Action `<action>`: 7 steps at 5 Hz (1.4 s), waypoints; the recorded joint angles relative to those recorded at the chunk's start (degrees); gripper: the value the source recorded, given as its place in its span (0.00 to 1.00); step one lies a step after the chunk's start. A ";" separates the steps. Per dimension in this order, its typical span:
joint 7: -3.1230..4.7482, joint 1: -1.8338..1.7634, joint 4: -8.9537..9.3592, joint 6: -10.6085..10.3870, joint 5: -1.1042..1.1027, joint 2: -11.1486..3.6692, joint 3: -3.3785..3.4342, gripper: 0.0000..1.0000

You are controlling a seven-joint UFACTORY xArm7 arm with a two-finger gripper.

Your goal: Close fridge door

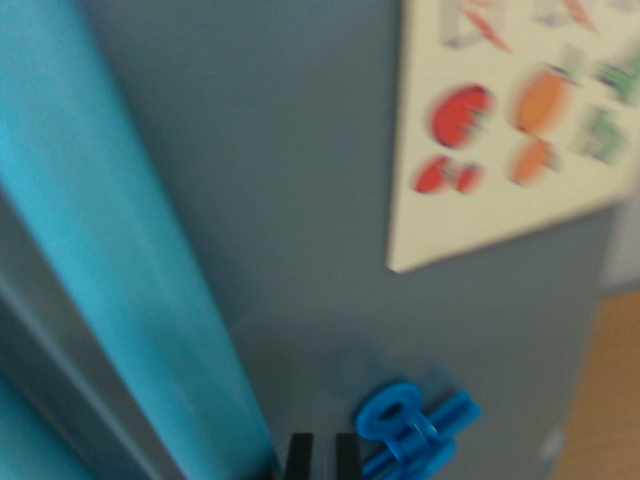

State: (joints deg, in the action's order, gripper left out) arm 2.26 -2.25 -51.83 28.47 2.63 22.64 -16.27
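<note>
The grey fridge door (pixel 300 200) fills most of the wrist view, a flat, smooth, matt panel seen very close and tilted, its far edge running down the wrist view's right side. Along the wrist view's left runs a broad turquoise band (pixel 110 250), smooth and slightly glossy, slanting from the top left down to the bottom centre; whether it is a handle or a trim strip cannot be told. Beyond the door's right edge shows a strip of brown wooden floor (pixel 615 400).

A cream sheet (pixel 470 220) is stuck flat on the door at the upper right, printed with blurred red, orange and green pictures; no writing on it can be read. Lower down sits a small blue plastic magnet (pixel 412 430), ring-shaped at one end with ridged bars.

The gripper (pixel 324 455) shows only as two dark fingertips (pixel 300 455) at the bottom edge, set narrowly apart, holding nothing; whether they touch the door cannot be told.
</note>
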 joint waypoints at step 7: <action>0.00 0.00 -7.43 0.00 -0.01 -6.85 3.73 1.00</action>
State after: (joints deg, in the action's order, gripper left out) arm 2.26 -2.25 -59.27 28.46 2.62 15.79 -12.54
